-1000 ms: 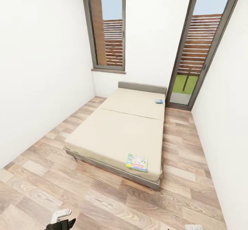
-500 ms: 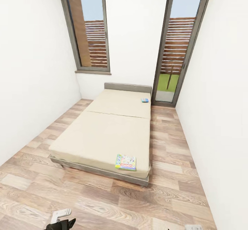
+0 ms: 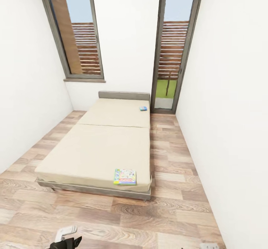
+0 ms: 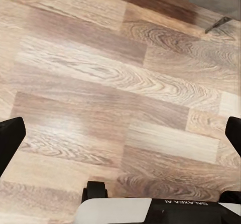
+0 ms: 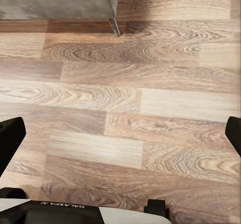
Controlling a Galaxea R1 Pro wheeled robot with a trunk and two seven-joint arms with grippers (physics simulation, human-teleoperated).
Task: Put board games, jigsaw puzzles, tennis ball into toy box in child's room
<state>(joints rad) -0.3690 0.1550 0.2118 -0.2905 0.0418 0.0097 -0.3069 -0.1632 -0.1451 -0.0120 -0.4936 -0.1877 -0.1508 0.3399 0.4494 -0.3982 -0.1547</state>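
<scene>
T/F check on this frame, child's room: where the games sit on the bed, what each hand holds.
1. Two board games lie on the bed. True: the green-edged board game and the small blue board game.
2. The blue one lies near the foot. False: it is by the headboard.
3. The left hand holds a game. False: open, over bare floor.
4. The right hand is open and holds nothing. True.

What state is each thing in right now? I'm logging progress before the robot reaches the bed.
Green-edged board game: lying flat at the bed's near corner, untouched.
Small blue board game: lying flat near the headboard, untouched.
Bed: mattress bare apart from the two games.
Left gripper: open, empty, over the floor.
Right gripper: open, empty, over the floor.
</scene>
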